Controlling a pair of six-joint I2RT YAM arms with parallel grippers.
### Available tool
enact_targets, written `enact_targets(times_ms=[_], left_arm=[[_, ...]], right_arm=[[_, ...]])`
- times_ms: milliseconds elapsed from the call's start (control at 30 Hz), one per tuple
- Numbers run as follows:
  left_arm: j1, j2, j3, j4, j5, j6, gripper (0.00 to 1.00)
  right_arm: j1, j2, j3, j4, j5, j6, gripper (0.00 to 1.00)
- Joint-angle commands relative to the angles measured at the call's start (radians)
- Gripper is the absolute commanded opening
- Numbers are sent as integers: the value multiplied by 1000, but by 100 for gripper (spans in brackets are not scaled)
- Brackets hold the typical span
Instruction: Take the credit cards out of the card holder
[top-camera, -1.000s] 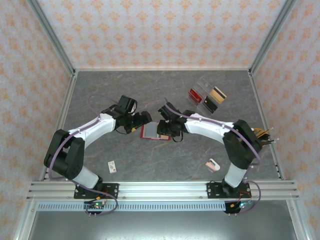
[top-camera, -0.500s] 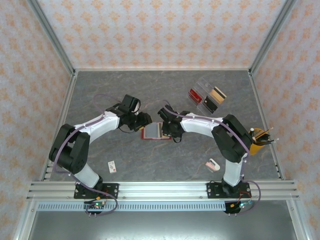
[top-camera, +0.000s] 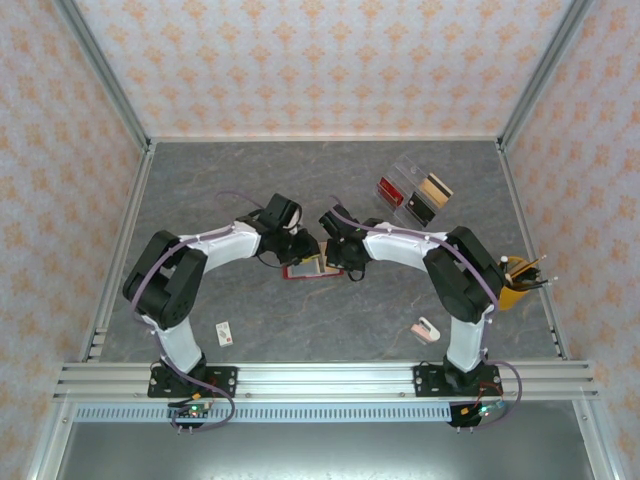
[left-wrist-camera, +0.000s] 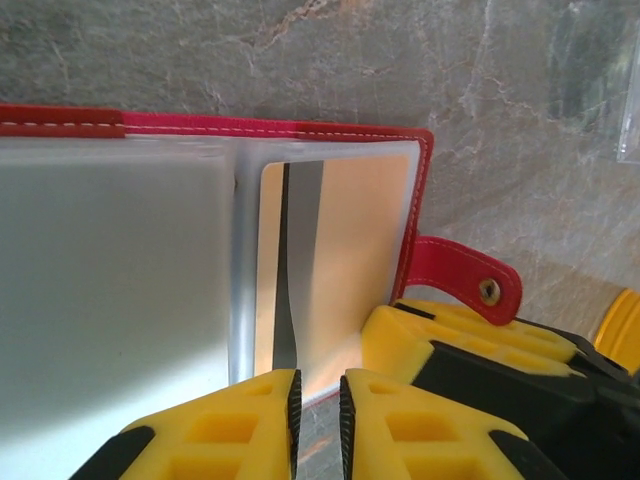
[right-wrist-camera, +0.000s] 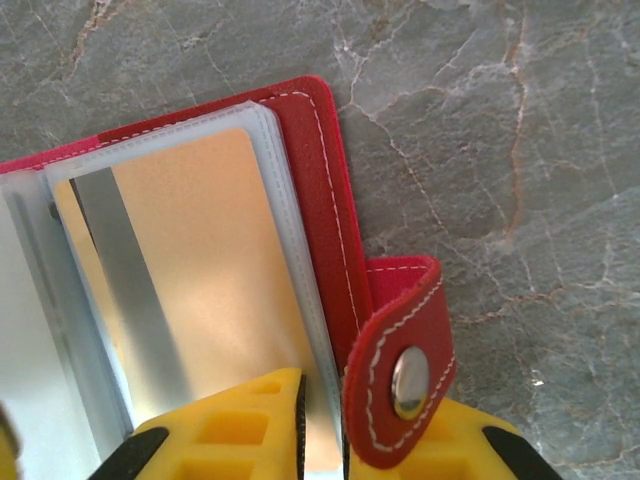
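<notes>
The small flat red leather-like card holder lies open on the grey table, between my two end effectors. My right end effector pinches its edge. My left end effector sits nearly closed at the yellowish-tan plastic credit card inside; I cannot tell if it grips.

We log a grey marble table bearing an open red card holder mid-table, a clear tray far right and a white card near left.
</notes>
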Motion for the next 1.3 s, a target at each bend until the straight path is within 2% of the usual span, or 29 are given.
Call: enact_targets(times_ms=[0,133,833,1133,1267], left_arm=[[-1,30,26,31,-13,-27,20],[0,49,25,35,-20,-31,16],[0,115,83,-117,-103,33,17],[-3,173,105,-164,-103,69,19],[-3,180,95,-108,-36,74,19]], right_arm=[[-10,26,-4,-6,17,-14,17],[-12,29,-11,0,6,-15,17],[-17,43,-21,13,-36,-18,14],[-23,51,-23,29,-77,-13,14],[-26,53,-25,44,-104,-10,13]])
